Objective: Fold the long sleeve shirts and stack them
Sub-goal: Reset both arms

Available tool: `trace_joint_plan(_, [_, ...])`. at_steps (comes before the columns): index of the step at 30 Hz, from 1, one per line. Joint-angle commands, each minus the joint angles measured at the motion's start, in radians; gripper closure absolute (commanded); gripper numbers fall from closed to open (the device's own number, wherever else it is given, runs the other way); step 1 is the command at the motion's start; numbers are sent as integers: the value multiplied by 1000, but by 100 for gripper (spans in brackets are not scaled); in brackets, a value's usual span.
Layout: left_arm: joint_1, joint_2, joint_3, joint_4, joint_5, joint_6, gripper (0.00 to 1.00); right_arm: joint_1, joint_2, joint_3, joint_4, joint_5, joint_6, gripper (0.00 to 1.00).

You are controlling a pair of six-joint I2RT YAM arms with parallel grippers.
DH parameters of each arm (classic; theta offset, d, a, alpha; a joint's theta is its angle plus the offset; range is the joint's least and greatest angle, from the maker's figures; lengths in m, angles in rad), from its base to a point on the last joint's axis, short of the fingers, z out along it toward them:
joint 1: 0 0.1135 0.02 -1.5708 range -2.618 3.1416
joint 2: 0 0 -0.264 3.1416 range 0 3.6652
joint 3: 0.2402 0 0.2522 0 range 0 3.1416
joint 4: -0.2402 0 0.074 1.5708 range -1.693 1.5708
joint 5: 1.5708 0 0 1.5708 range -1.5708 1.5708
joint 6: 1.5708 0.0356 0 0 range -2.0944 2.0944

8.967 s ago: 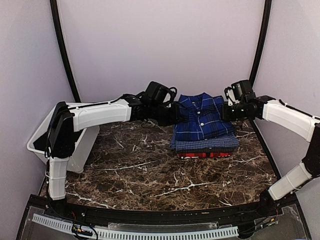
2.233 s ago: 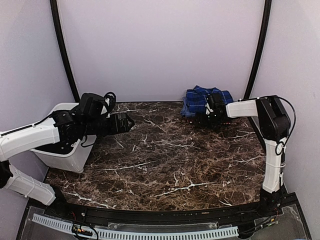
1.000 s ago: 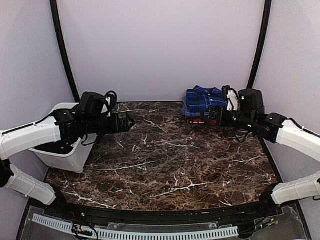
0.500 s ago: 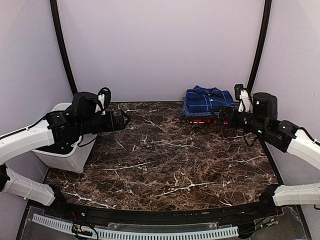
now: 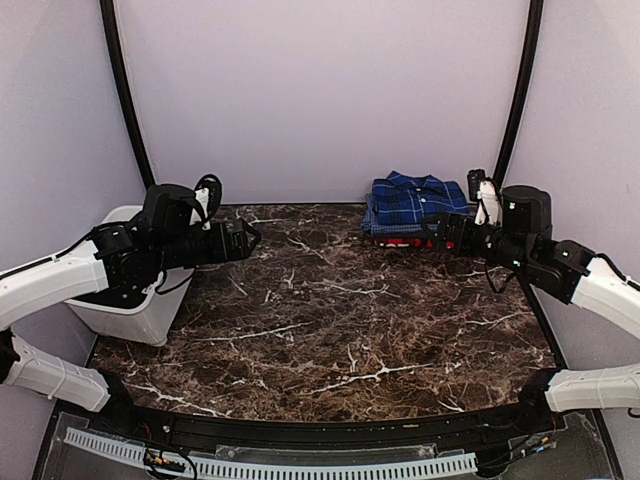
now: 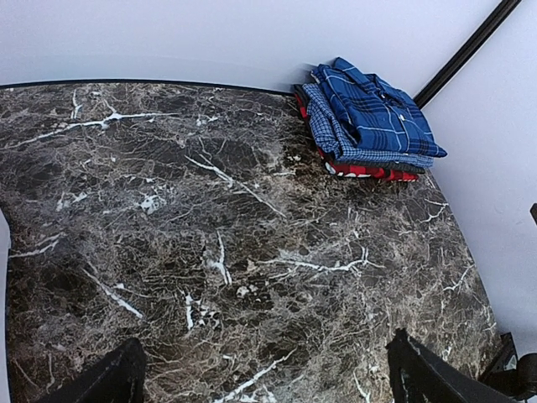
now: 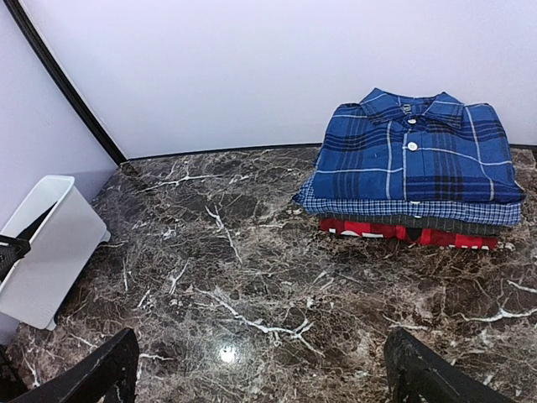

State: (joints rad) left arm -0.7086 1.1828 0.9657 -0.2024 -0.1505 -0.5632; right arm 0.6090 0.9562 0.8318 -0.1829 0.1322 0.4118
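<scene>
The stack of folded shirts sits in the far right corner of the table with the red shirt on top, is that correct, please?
Not quite: the red shirt lies at the bottom of the stack. The deep-blue plaid shirt is on top, as the right wrist view shows. The stack does sit in the far right corner of the table.

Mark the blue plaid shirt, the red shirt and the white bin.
blue plaid shirt (image 7: 419,159), right wrist view, middle of folded front.
red shirt (image 7: 377,229), right wrist view, exposed front edge.
white bin (image 7: 59,260), right wrist view, outer side wall.
</scene>
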Motion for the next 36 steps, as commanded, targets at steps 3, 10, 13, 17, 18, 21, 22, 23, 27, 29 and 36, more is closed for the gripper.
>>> trace_joint_plan(3, [7,-23,-24,32,9,8,1,7,-9,-5,14,6,-6,1])
trace_joint_plan(10, [6,-20,-26,35,17,9,1,7,-10,-8,14,5,-4,1])
trace_joint_plan(13, [6,-21,-26,35,17,9,1,6,-8,-10,14,2,-2,1])
trace_joint_plan(17, [6,-22,-27,36,19,9,1,7,-10,-14,14,1,-1,1])
trace_joint_plan(18, [6,-22,-28,35,19,8,1,6,-9,-16,16,1,-1,1])
trace_joint_plan(21, [6,-22,-29,36,20,8,1,8,-8,-16,17,-1,1,1])
trace_joint_plan(22, [7,-22,-28,37,21,8,1,7,-8,-16,18,-2,1,1])
trace_joint_plan(23, [7,-22,-28,37,21,8,1,7,-8,-17,18,-2,1,1])
trace_joint_plan(27, [6,-22,-28,35,20,8,1,7,-4,-20,22,-3,0,1])
trace_joint_plan(29, [6,-22,-29,34,21,8,1,7,-5,-21,23,-5,1,2])
trace_joint_plan(36, [6,-20,-27,34,22,11,1,7,0,-22,25,-11,-1,1])
